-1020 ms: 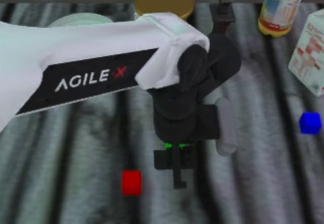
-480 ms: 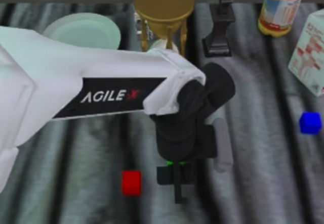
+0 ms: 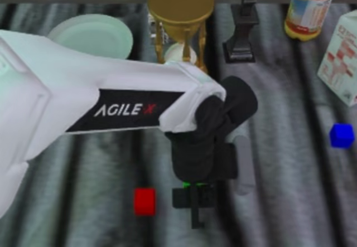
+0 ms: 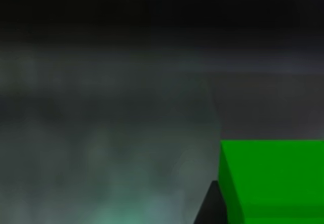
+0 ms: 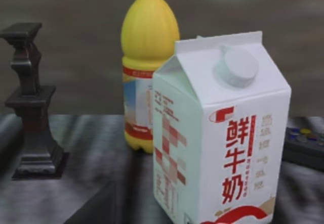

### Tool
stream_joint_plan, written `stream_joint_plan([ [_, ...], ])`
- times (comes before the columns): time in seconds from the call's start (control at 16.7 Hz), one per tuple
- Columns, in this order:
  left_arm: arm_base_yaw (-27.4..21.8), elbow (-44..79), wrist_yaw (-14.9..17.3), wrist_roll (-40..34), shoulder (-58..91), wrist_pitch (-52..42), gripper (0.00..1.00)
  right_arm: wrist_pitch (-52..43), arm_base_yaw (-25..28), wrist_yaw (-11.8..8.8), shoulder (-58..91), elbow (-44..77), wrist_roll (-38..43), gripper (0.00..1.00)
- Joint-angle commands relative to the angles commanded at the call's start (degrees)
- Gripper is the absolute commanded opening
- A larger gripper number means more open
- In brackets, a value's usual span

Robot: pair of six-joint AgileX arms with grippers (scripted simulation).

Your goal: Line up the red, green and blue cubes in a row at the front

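Risk: left end effector (image 3: 193, 193) clenched on green cube (image 4: 273, 181) | I release crooked, it nudges red cube (image 3: 144, 201) | right unseen.

The left arm (image 3: 111, 105) reached from the left across the table (image 3: 295, 202) to its middle, its gripper (image 3: 193, 198) low near the front with a sliver of green cube (image 3: 192, 185) showing at it. The red cube (image 3: 145, 201) lay just left of the gripper, apart from it. The blue cube (image 3: 341, 135) sat well off at the right. Along the far edge stood a plate (image 3: 92, 35), an hourglass (image 3: 179, 18), a dark stand (image 3: 244, 29), a yellow bottle (image 3: 309, 7) and a carton (image 3: 341, 57).
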Motion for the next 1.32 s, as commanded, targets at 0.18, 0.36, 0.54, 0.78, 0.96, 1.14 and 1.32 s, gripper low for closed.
stream_joint_plan([
  [0.18, 0.0, 0.0, 0.0, 0.0, 0.0, 0.0, 0.45, 0.0, 0.0, 0.0, 0.0, 0.0, 0.0, 1.0],
  [0.36, 0.0, 0.0, 0.0, 0.0, 0.0, 0.0, 0.68, 0.0, 0.0, 0.0, 0.0, 0.0, 0.0, 1.0],
  [0.54, 0.0, 0.0, 0.0, 0.0, 0.0, 0.0, 0.9, 0.0, 0.0, 0.0, 0.0, 0.0, 0.0, 1.0],
  [0.78, 0.0, 0.0, 0.0, 0.0, 0.0, 0.0, 1.0, 0.0, 0.0, 0.0, 0.0, 0.0, 0.0, 1.0],
  [0.96, 0.0, 0.0, 0.0, 0.0, 0.0, 0.0, 1.0, 0.0, 0.0, 0.0, 0.0, 0.0, 0.0, 1.0],
  [1.14, 0.1, 0.0, 0.0, 0.0, 0.0, 0.0, 1.0, 0.0, 0.0, 0.0, 0.0, 0.0, 0.0, 1.0],
  [1.32, 0.3, 1.8, 0.0, 0.0, -0.7, -2.4, 1.0, 0.0, 0.0, 0.0, 0.0, 0.0, 0.0, 1.0],
])
